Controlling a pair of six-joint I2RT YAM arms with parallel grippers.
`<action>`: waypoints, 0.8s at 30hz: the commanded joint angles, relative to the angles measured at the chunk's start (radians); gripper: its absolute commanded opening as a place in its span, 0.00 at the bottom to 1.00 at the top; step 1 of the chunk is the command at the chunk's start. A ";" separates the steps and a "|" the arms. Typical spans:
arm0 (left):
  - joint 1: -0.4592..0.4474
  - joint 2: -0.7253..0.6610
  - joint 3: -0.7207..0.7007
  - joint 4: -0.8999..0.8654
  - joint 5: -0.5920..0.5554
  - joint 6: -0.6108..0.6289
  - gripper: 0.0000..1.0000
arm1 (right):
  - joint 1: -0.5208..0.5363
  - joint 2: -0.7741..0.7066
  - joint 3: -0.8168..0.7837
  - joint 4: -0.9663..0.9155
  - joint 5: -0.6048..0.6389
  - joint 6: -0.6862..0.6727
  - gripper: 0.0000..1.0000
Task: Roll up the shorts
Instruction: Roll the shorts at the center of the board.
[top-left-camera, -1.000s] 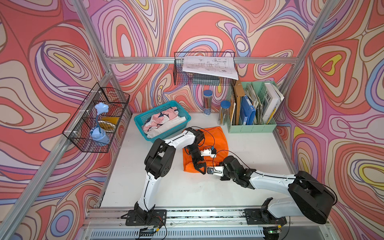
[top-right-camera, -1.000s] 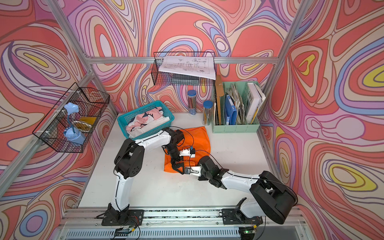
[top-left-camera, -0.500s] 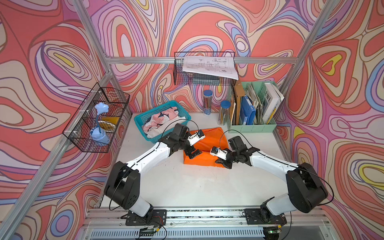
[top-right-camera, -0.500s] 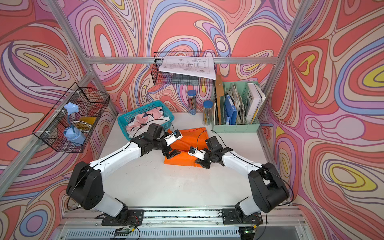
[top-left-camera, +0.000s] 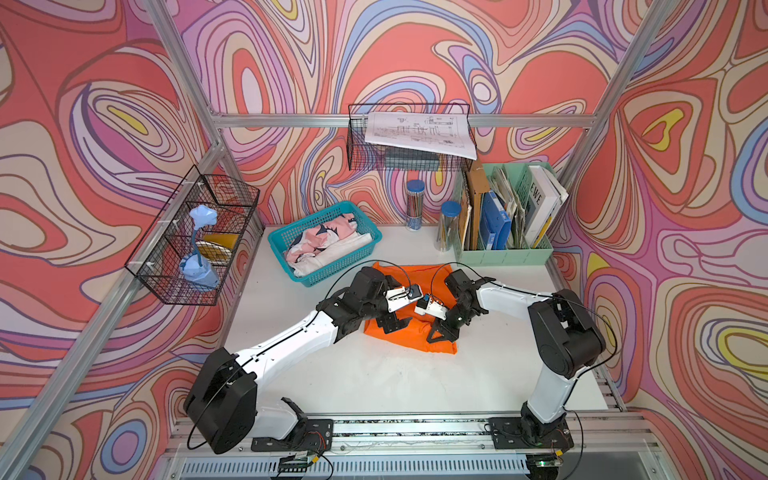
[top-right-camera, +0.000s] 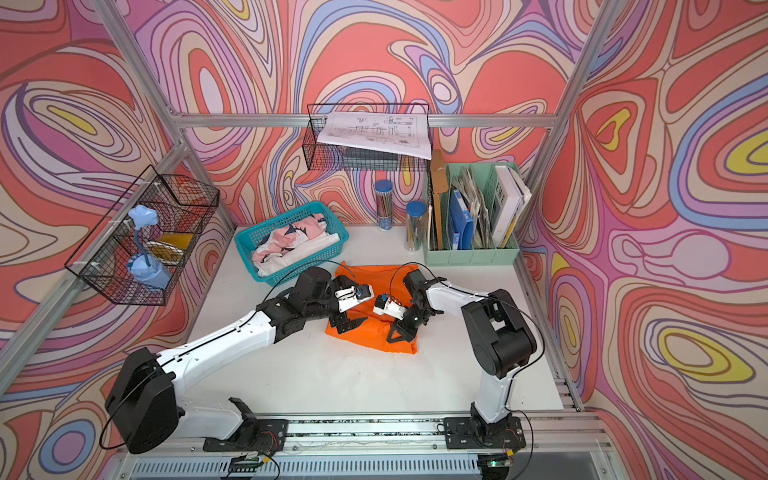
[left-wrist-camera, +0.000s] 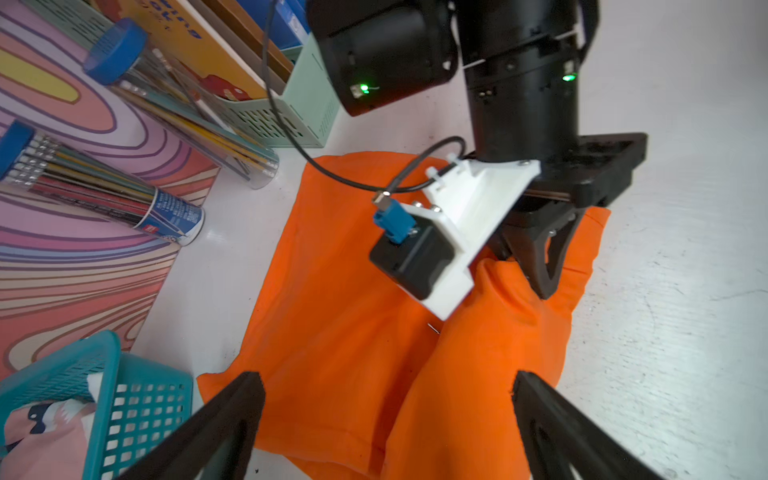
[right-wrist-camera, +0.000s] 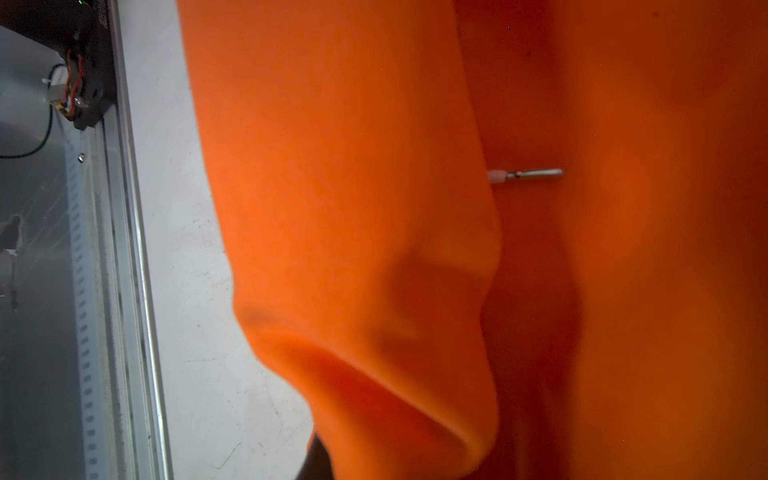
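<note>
In both top views we had one pair of orange shorts (top-left-camera: 409, 277) on the bench (top-left-camera: 374, 386) near the one teal basket (top-left-camera: 328, 272). Their fat near fold ran side to side, with the left claw (top-left-camera: 392, 323) over one end and the right claw (top-left-camera: 442, 332) at the other. From the left wrist, that fold ran from between the left claw's wide-spread fingers (left-wrist-camera: 232, 415) to the right claw (left-wrist-camera: 540, 270), pinched shut on the cloth. The right wrist only gave us orange folds and one drawstring tip (right-wrist-camera: 528, 173).

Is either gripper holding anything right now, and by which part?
Right gripper is shut on the orange shorts, pinching a raised fold near their front right corner. Left gripper is open above them, holding nothing.
</note>
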 joint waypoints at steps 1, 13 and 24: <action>-0.070 0.039 -0.046 -0.078 -0.097 0.078 0.99 | -0.043 0.076 0.065 -0.116 -0.056 0.054 0.00; -0.170 0.234 -0.103 0.066 -0.307 0.192 0.98 | -0.084 0.253 0.212 -0.319 -0.127 0.052 0.00; -0.169 0.321 -0.139 0.348 -0.422 0.325 0.98 | -0.084 0.244 0.197 -0.342 -0.138 0.006 0.00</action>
